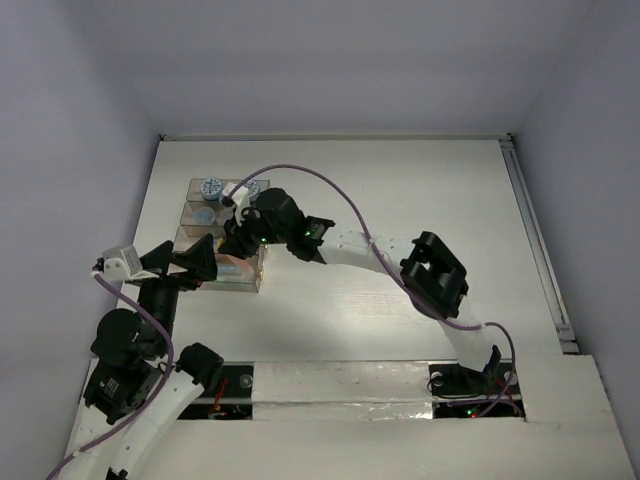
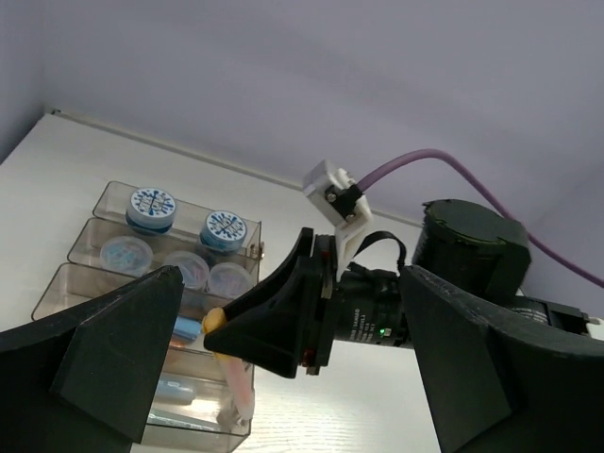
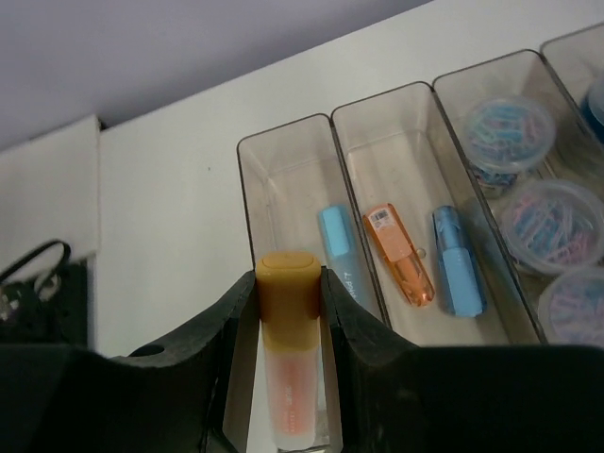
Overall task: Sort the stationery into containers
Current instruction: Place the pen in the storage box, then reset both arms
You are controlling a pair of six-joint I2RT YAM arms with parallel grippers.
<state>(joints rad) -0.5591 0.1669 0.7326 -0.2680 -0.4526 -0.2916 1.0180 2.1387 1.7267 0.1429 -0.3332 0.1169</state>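
The stepped block of clear brown-tinted trays [image 1: 190, 212] stands at the table's left. My right gripper [image 3: 288, 283] is shut on a pink marker with a mustard cap [image 3: 288, 359], held over the nearest tray's end [image 3: 253, 151]. That tray holds a light blue marker [image 3: 337, 247]. The second tray holds an orange marker [image 3: 401, 255] and a blue marker [image 3: 457, 262]. Farther trays hold small round jars [image 3: 510, 132], two of them with patterned tops [image 2: 151, 206]. My left gripper [image 2: 302, 377] is open and empty, just beside the trays' near corner, facing my right gripper [image 2: 283, 321].
The trays [image 2: 94, 200] sit close to the left wall. A metal rail [image 1: 535, 240] runs along the table's right edge. A raised white board [image 1: 400, 385] spans the near edge between the arm bases. A purple cable [image 1: 320, 180] arches over the right arm.
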